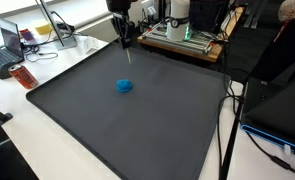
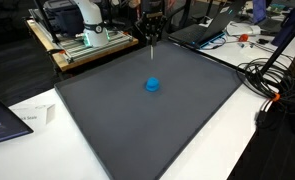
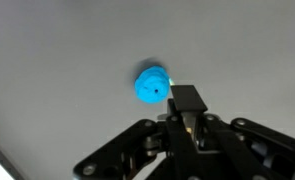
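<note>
Blue round lump (image 1: 124,86) lies at the centre of the grey mat (image 1: 172,125), below the raised jaws and clear of them. The jaws are clamped on a thin rod (image 1: 128,56) that points down.

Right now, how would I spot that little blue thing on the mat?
Look at the big dark grey mat covering most of the white table. Near its middle sits a small round bright blue object. Its vivid blue sets it apart from the black cables at the table's edge.
</note>
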